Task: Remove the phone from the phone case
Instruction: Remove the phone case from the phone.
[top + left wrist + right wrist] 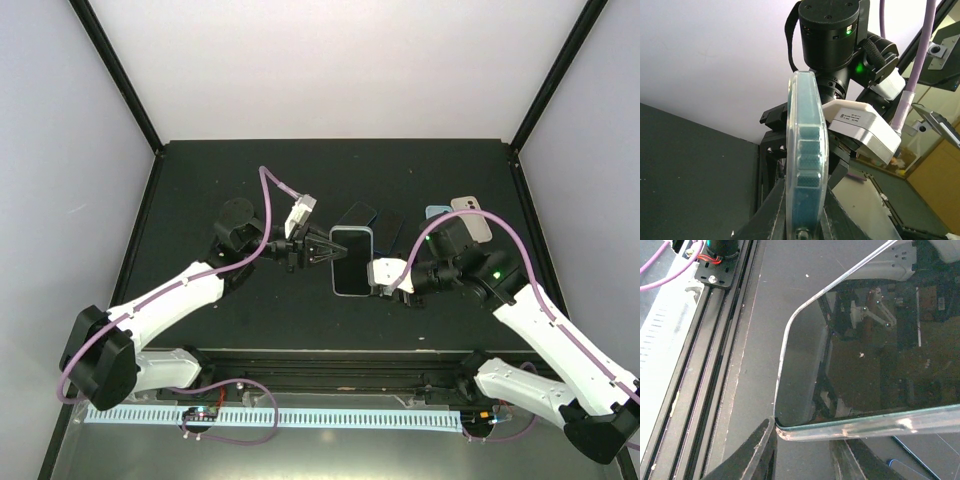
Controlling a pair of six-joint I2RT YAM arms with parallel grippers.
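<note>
The phone (352, 262), dark screen up, sits in a clear phone case (807, 165) through which its teal side shows. My left gripper (325, 252) is shut on the case's left long edge, with a black finger (770, 210) on each face. In the right wrist view the phone's screen (865, 355) fills the upper right. The case's rim (865, 426) runs across my right gripper (802, 437). That gripper's jaws stand apart: the left finger (752, 455) touches the case's corner and the right finger (850, 460) passes under the rim. In the top view the right gripper (385, 275) is at the phone's lower right edge.
Behind the phone lie other handsets and cases: a dark one (357, 215), another dark one (390, 232), a blue one (437, 212) and a beige one (470, 215). A black rail (330, 365) runs along the near edge of the dark table (230, 170).
</note>
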